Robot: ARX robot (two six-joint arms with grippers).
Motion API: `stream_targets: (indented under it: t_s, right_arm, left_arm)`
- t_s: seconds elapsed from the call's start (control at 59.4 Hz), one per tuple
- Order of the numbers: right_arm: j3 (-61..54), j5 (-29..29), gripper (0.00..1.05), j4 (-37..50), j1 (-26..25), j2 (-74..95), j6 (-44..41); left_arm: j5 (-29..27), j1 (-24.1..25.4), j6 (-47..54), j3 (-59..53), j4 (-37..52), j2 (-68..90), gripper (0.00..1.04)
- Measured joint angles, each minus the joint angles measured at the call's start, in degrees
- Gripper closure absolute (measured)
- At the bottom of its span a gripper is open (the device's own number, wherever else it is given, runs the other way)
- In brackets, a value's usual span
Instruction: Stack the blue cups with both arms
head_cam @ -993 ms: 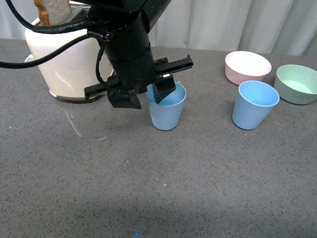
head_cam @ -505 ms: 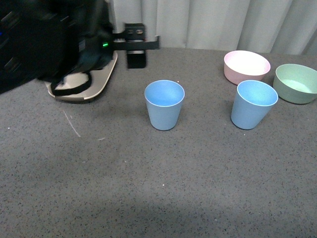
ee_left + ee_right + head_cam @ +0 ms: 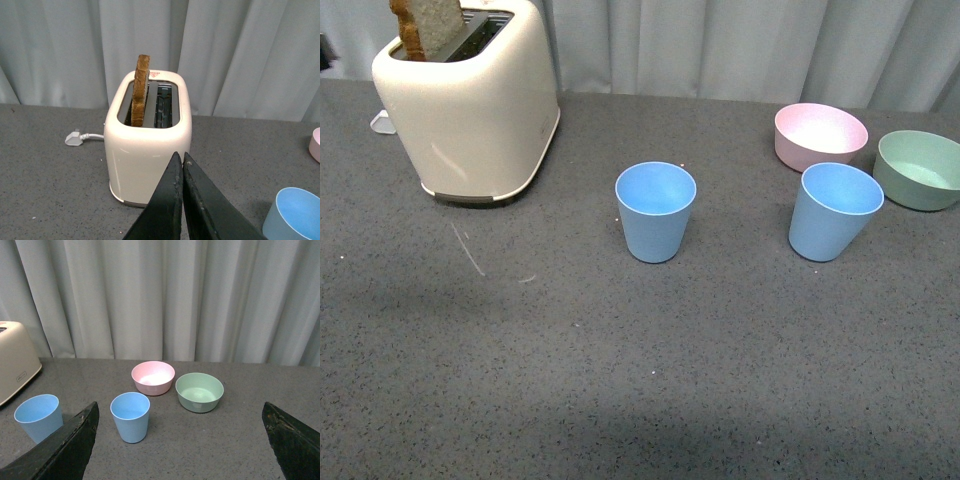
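Note:
Two light blue cups stand upright and apart on the grey table. One blue cup (image 3: 655,211) is at the centre; it also shows in the left wrist view (image 3: 295,212) and the right wrist view (image 3: 39,417). The other blue cup (image 3: 833,211) stands to its right, in front of the bowls, and shows in the right wrist view (image 3: 130,416). Neither arm is in the front view. My left gripper (image 3: 181,156) is shut and empty, raised in front of the toaster. My right gripper (image 3: 180,412) is wide open and empty, held back from the cups.
A cream toaster (image 3: 470,100) with a slice of toast (image 3: 428,25) stands at the back left, its plug (image 3: 73,138) behind it. A pink bowl (image 3: 820,135) and a green bowl (image 3: 918,168) sit at the back right. Grey curtains hang behind the table.
The left arm, which was over the centre cup with a finger inside its rim, has drawn back to the left and out of the front view. The cup stays standing in place.

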Motion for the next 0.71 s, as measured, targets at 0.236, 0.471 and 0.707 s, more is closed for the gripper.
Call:
stream_targets:
  t_s: [0.236, 0.471, 0.707]
  right_arm:
    - [0.00, 0.00, 0.10, 0.00, 0.00, 0.00, 0.02]
    - [0.00, 0.00, 0.10, 0.00, 0.00, 0.00, 0.00]
    - [0.00, 0.00, 0.10, 0.00, 0.00, 0.00, 0.02]
  left_arm:
    - [2.91, 3.48, 0.13, -6.91, -4.07, -10.40, 1.01]
    - [5.60, 6.01, 0.24, -11.63, -11.65, -22.73, 1.01]
    - [10.03, 10.60, 0.26, -13.99, -20.02, -33.55, 1.01]
